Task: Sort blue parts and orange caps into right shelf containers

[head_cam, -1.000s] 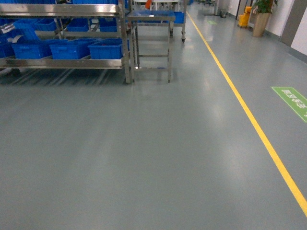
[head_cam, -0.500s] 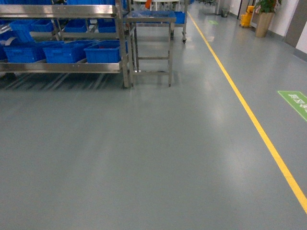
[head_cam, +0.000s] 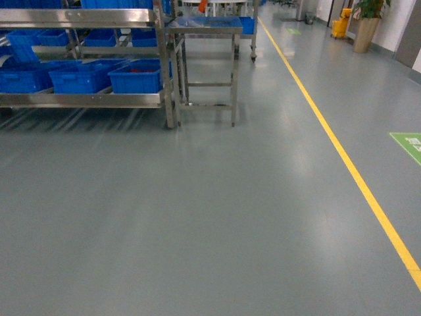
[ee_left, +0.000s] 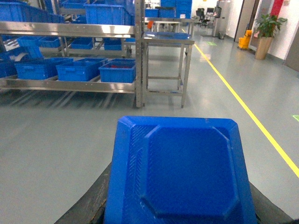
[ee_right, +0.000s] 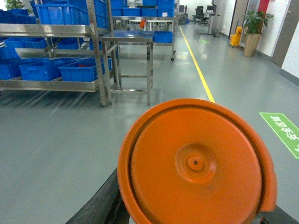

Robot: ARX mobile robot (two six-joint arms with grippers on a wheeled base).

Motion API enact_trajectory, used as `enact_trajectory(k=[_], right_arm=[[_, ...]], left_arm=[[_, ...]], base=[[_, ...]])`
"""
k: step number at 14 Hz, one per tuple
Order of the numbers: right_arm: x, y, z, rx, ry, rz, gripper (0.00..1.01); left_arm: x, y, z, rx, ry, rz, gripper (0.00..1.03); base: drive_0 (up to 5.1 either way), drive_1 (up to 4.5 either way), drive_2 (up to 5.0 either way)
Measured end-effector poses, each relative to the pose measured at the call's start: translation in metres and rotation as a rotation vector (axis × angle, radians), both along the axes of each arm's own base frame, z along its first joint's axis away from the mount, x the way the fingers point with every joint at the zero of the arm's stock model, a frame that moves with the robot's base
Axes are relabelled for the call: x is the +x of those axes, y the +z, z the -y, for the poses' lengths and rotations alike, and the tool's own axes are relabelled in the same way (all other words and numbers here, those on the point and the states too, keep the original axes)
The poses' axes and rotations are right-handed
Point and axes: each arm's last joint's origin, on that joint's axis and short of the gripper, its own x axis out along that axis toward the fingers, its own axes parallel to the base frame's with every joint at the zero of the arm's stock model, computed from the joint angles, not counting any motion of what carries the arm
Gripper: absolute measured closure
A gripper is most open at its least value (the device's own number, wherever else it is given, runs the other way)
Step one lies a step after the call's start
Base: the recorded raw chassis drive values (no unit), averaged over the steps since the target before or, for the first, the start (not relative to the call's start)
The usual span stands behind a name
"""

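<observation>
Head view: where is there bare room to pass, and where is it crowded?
Bare grey floor runs wide between the steel shelf rack at far left and the yellow floor line, and on past the line to the green floor sign. It is crowded on the rack's lowest shelf, where blue crates stand side by side, and beside it at the steel table.

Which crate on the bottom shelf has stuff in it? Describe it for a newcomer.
Find the steel shelving rack at the head view's upper left. On its lowest shelf sits a row of blue crates; take the rightmost crate, beside the rack's corner post. Unlike its neighbours, it shows something reddish inside.
</observation>
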Motion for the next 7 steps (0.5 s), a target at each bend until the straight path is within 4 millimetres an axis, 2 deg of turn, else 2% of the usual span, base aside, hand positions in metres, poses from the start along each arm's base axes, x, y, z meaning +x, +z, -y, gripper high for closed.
enact_trajectory(k=[7], right_arm=[[0.0, 0.0, 0.0, 0.0, 0.0, 0.0, 0.57]], left_arm=[[0.0, 0.0, -0.0001, 0.0, 0.003, 0.0, 0.6]], base=[[0.1, 4.39, -4.2]])
